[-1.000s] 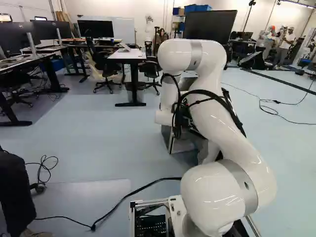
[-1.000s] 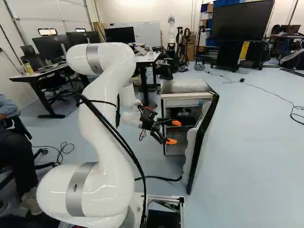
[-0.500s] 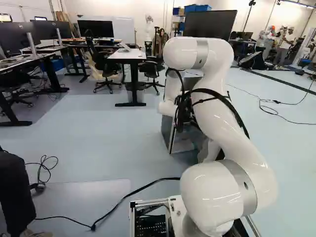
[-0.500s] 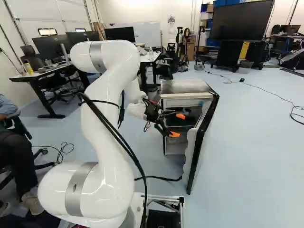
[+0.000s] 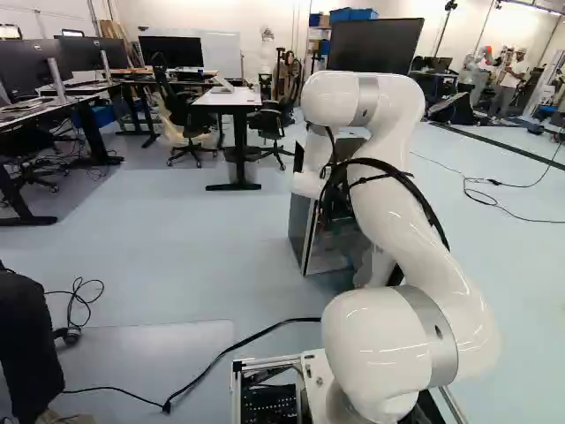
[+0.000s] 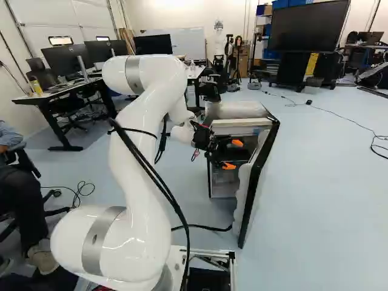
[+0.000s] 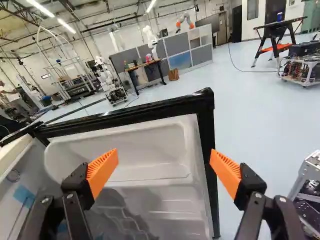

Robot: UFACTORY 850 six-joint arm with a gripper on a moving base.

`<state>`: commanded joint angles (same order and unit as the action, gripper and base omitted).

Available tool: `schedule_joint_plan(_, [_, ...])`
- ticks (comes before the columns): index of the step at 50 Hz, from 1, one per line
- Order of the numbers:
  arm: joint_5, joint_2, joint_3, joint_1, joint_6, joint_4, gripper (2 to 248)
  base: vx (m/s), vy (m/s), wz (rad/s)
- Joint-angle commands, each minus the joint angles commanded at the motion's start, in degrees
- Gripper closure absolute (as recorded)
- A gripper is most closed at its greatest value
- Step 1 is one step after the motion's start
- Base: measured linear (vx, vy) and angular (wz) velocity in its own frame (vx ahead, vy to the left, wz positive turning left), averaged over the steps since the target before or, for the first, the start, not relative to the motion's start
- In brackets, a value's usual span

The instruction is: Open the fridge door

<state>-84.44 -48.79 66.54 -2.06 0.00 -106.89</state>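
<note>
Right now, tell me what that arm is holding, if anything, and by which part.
Nothing is held. The tool stands open, its orange pads wide apart, with the inner side of the fridge door beyond them.

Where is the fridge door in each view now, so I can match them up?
Left base view: right of the middle, behind the arm; only a bit of the fridge door shows.
Right base view: just right of the middle, standing open, black-edged.
Wrist view: ahead of the open gripper, shelved inner side facing the camera.
Shared landmark: the fridge body, beside the door in all three.
</note>
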Motion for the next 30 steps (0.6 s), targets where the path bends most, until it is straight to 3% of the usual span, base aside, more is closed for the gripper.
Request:
schedule_joint_plan(8, [0.0,-0.4,1.0,-1.0,0.0,1.6,3,0.000,0.000,0.000])
schedule_joint_plan(30, [0.0,-0.5,1.2,-1.2,0.0,7.0,3,0.000,0.000,0.000])
